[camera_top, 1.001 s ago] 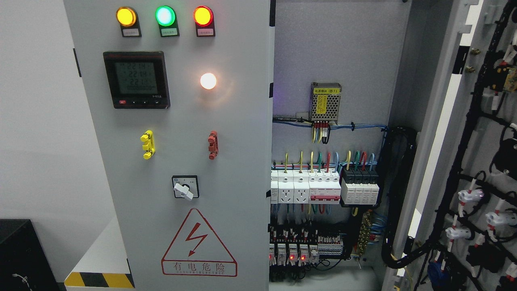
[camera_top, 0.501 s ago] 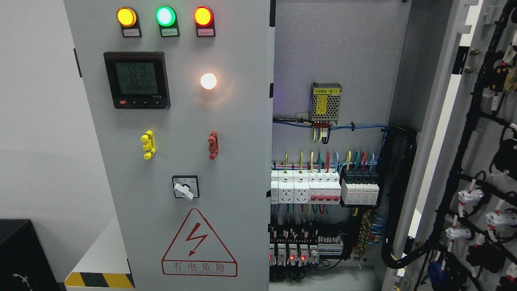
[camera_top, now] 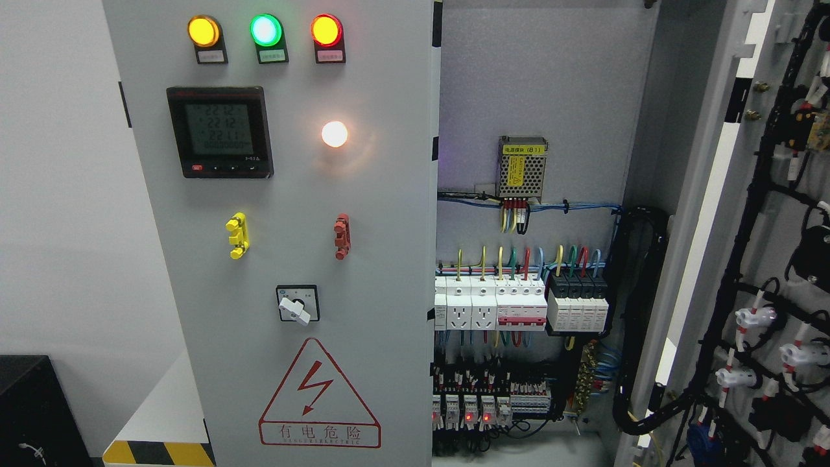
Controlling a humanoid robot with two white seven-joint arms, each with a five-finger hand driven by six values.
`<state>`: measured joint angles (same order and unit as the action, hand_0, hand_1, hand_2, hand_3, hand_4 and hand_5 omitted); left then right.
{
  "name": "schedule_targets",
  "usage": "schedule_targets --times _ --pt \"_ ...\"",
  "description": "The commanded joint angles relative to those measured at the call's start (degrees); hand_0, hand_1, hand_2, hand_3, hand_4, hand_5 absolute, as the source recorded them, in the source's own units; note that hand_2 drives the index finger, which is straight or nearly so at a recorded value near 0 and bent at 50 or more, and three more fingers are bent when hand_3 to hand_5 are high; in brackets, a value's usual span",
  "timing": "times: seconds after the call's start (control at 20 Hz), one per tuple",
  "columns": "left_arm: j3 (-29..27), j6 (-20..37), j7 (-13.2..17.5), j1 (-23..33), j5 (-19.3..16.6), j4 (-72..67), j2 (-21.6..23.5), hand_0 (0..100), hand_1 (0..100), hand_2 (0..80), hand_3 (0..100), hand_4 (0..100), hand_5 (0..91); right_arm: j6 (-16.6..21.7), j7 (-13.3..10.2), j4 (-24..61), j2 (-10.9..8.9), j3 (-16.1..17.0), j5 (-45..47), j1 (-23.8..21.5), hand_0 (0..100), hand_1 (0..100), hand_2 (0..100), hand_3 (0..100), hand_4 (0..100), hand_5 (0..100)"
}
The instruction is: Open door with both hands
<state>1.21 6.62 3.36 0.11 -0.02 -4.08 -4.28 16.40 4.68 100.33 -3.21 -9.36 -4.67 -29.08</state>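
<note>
A white wall [camera_top: 58,227] backs your cabinet. Nearest you, the left door [camera_top: 292,259] is closed; the right door [camera_top: 765,259] is swung open, wiring exposed; breakers [camera_top: 493,305] sit deeper inside. Neither hand shows, so you can't tell their state.

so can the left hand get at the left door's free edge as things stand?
Can't say for the hand: neither hand nor arm is in view. The way looks free, though. The left door is shut, its right edge borders the open bay, and the right door is swung wide. Nothing stands in front.
</note>
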Motion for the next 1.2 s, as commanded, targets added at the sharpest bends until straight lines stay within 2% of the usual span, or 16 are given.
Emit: schedule_targets --times 0.0,0.05,0.2,0.35,0.45,0.6,0.7,0.8,1.15 --pt "1.0 0.0 0.0 1.0 -1.4 0.5 -1.4 0 0 0.0 0 0 0.0 1.0 -0.1 19.5 -2.68 -6.3 0.1 11.9 0 0 0 0 0 0" --pt "0.9 0.0 0.0 1.0 -1.4 0.5 -1.5 0 0 0.0 0 0 0.0 1.3 -0.2 19.5 -2.51 -6.3 0.2 14.1 0 0 0 0 0 0" --pt "0.9 0.0 0.1 1.0 -1.4 0.6 -1.5 0 0 0.0 0 0 0.0 1.3 -0.3 19.5 -0.23 -6.3 0.9 20.8 0 0 0 0 0 0" --pt "0.9 0.0 0.0 1.0 -1.4 0.6 -1.5 0 0 0.0 0 0 0.0 -0.2 -0.5 18.7 1.97 -5.5 8.2 28.5 0 0 0 0 0 0" --pt "0.9 0.0 0.0 1.0 -1.4 0.7 -1.5 0 0 0.0 0 0 0.0 -5.3 -0.5 17.5 4.08 -4.0 12.4 33.2 0 0 0 0 0 0" --pt "1.0 -0.3 0.1 1.0 -1.3 0.7 -1.5 0 0 0.0 0 0 0.0 -14.8 -0.5 14.2 5.14 -1.1 13.1 38.8 0 0 0 0 0 0" --pt "0.5 -0.7 0.1 0.5 -1.2 0.6 -1.5 0 0 0.0 0 0 0.0 -17.9 -0.5 10.1 5.23 0.3 13.1 42.5 0 0 0 0 0 0" --pt "0.5 -1.5 0.1 0.2 -0.7 0.5 -1.4 0 0 0.0 0 0 0.0 -18.2 -0.5 7.7 5.32 1.3 13.1 45.6 0 0 0 0 0 0" --pt "0.5 -2.5 0.1 0.2 -0.1 0.5 -1.4 0 0 0.0 0 0 0.0 -18.4 -0.5 -1.1 5.32 1.1 13.2 54.0 0 0 0 0 0 0"
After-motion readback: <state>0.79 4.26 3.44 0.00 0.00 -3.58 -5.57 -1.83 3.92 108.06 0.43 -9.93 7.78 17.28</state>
